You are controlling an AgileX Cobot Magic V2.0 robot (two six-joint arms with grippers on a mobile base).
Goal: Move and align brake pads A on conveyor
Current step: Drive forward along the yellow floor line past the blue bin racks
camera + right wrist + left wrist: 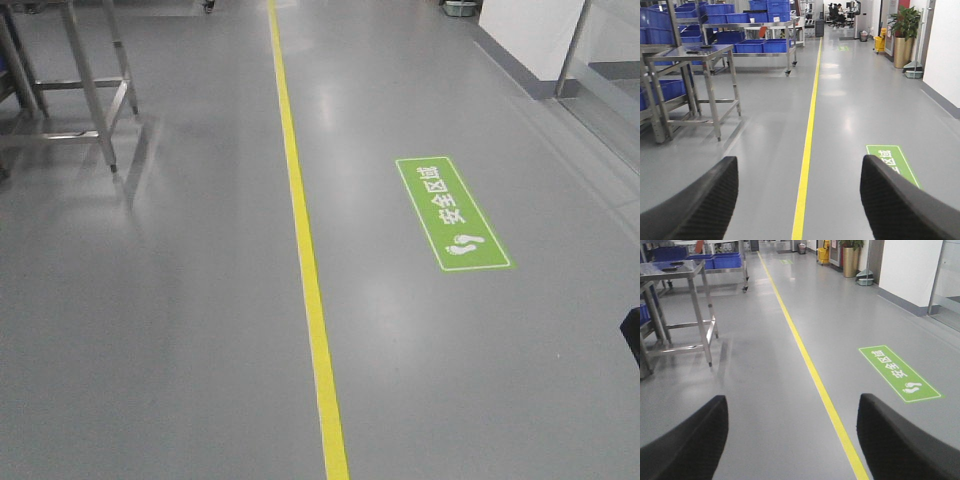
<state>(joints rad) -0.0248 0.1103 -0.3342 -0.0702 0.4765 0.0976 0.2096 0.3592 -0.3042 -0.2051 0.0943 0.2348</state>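
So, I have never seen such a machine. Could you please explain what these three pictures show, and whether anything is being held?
It is a two-armed robot on a mobile base. One picture looks forward from its body at the grey floor, which has a yellow line and a green sign. The other two come from cameras on its wrists. The black shapes in their bottom corners are the fingers of the left end effector and the right end effector. Both are open and hold nothing. Steel tables and blue bins stand at the left. No brake pads or conveyor appear in any picture.
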